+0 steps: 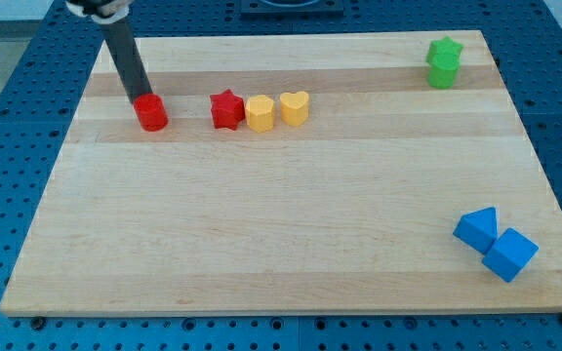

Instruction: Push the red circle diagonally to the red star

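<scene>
The red circle (151, 113) sits on the wooden board at the upper left. The red star (226, 109) lies to its right, a short gap apart. My tip (139, 98) is at the red circle's upper left edge, touching or nearly touching it. The dark rod slants up to the view's top left.
A yellow hexagon (260, 113) touches the red star's right side, and a yellow heart (294, 108) sits right of it. Two green blocks (444, 61) stand at the top right. Two blue blocks (495, 244) lie at the bottom right. The board (261, 244) rests on a blue perforated table.
</scene>
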You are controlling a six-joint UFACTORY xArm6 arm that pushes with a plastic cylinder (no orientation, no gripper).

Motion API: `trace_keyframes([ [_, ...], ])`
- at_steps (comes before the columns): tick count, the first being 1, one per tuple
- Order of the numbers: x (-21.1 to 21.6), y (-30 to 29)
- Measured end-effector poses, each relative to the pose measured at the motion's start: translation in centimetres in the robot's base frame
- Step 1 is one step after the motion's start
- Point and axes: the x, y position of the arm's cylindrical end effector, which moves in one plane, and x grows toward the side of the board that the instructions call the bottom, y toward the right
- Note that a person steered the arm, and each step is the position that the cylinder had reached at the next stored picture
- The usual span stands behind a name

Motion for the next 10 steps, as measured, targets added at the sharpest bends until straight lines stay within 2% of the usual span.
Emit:
trace_keyframes([
  [2,6.2,0.0],
  [5,6.3,-0.6],
  [6,7.4,2.7],
  [7,8.1,2.8],
  [8,7.6,1.6],
  [9,3.4,0.9],
  [10,4.4,4.3],
])
